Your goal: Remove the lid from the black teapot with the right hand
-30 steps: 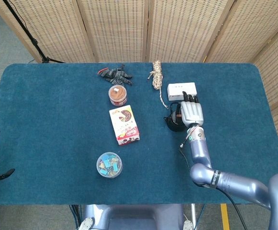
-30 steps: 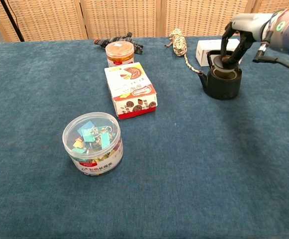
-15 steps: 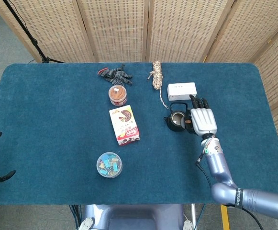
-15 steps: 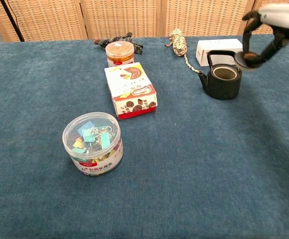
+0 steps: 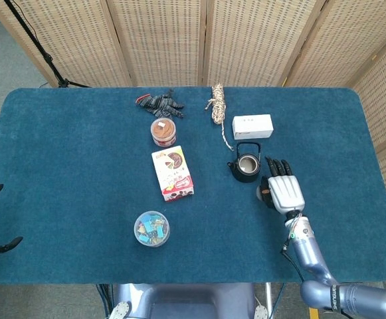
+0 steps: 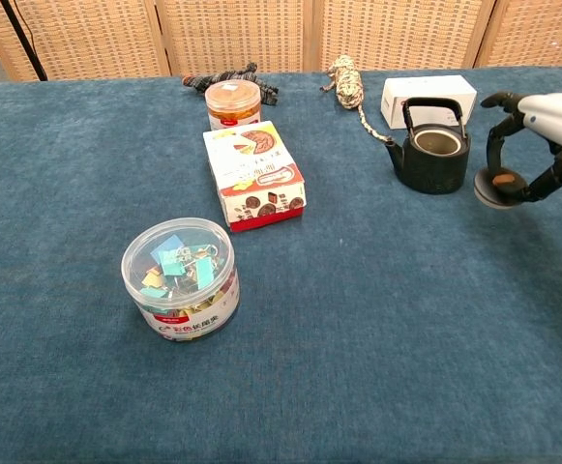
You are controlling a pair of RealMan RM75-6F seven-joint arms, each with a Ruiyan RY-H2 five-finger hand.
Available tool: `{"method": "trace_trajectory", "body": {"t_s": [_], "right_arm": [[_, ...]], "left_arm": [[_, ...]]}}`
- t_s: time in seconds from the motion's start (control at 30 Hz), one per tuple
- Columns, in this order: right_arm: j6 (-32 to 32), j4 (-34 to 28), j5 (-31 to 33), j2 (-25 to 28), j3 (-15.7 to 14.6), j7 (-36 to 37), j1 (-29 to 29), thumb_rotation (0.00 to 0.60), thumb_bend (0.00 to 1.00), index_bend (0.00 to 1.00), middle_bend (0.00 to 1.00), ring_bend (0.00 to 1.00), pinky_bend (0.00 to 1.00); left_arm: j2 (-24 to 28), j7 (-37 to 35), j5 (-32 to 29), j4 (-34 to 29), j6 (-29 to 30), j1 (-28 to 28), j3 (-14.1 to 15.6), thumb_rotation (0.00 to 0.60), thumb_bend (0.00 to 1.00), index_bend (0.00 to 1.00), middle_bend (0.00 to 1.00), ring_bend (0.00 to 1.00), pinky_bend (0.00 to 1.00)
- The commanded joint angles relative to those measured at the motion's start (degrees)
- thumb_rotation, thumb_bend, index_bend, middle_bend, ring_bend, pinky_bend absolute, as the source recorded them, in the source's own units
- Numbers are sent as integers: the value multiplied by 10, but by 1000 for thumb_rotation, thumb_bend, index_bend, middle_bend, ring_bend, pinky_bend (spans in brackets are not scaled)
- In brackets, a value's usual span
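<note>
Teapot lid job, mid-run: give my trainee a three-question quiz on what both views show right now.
1. True or false: the lid sits on the black teapot.
2. Which hand holds the lid? A) left hand B) right hand C) neither
3. Fill in: the clear tub nearest the chest camera holds coloured ____.

Key: 1 false, the teapot's mouth is open; 2 B; 3 binder clips.

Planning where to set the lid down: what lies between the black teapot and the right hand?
Only bare blue cloth lies between black teapot and right hand, clearest in chest view.
</note>
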Motion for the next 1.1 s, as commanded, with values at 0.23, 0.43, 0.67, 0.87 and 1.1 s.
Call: {"method": "trace_trajectory", "body": {"t_s": [0.23,0.43,0.67,0.87,1.1], "right_arm": [[-19,62,-15,-35,3,10,-16,600,477,508,0,0,0],[-30,60,-25,-30,8,27,-27,600,466,394,0,0,0],[0,16,-67,-2,13,49,-47,600,460,352,0,0,0],[76,-32,-154,70,-2,107,-97,600,399,321,0,0,0],[162,-10,-226,142,-33,204,-175,600,0,10,0,0,0]], "left_arm": [[-1,5,-3,-1,-3,-2,-1,600,63,0,0,0,0],[-1,6,-4,-3,-5,-3,0,600,64,0,0,0,0],[-1,6,-3,-3,-5,-2,0,600,63,0,0,0,0],[-2,8,3,-2,-4,0,4,600,63,0,0,0,0],[-5,14,12,5,-2,3,11,600,16,0,0,0,0]]}}
